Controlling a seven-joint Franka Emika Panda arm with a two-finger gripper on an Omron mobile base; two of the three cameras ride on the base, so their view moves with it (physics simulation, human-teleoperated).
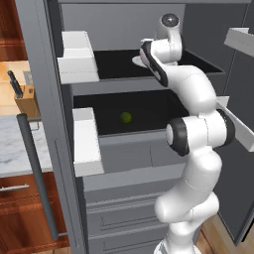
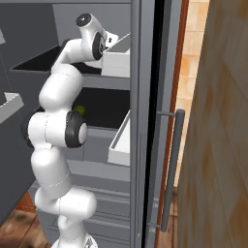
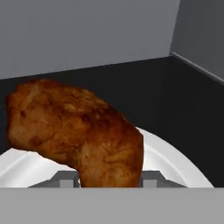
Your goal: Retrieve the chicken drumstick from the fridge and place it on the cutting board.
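Observation:
The chicken drumstick [image 3: 78, 131], glossy reddish-brown, lies across a white plate [image 3: 175, 162] on the fridge's upper black shelf [image 1: 114, 64]. My gripper [image 3: 109, 179] sits at its thinner end, with a grey fingertip [image 3: 68, 178] pressed against each side, so it is shut on the meat. In the left base view my hand reaches into the open fridge [image 1: 124, 20] over the plate [image 1: 136, 60]. The cutting board is out of view.
A small green fruit [image 1: 126, 117] rests on the lower shelf. White door bins [image 1: 79, 57] [image 1: 87, 144] jut out on the left door, and another bin [image 2: 118, 140] on the right. Grey drawers [image 1: 124, 213] lie below. A knife block [image 1: 27, 99] stands on the marble counter [image 1: 10, 149].

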